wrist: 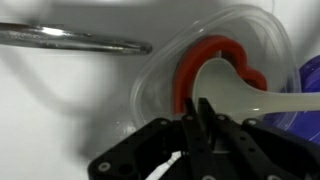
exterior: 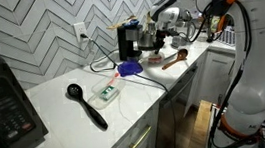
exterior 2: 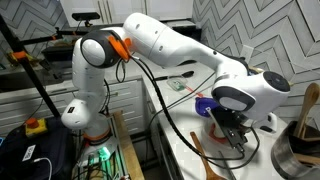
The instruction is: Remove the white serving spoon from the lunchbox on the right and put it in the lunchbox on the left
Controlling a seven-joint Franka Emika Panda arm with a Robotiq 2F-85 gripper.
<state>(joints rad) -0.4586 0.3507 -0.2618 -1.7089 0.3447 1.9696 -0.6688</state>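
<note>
In the wrist view a clear plastic lunchbox [wrist: 150, 85] lies on the white counter with a red heart-shaped piece [wrist: 188, 70] inside. The white serving spoon [wrist: 235, 85] rests in it, its bowl over the red piece and its handle running out to the right. My gripper [wrist: 200, 118] is right at the near edge of the spoon's bowl, its two black fingers closing on that thin edge. In both exterior views the gripper [exterior: 159, 38] [exterior 2: 236, 137] is low over the counter; the lunchbox is visible under it there.
A wooden spoon [exterior: 176, 58] [exterior 2: 204, 160] lies next to the gripper. A blue object [exterior: 129, 68] [exterior 2: 205, 105], a small clear box [exterior: 106, 90] and a black ladle [exterior: 86, 104] lie along the counter. A metal bar [wrist: 70, 38] and a pot [exterior 2: 298, 150] are close by.
</note>
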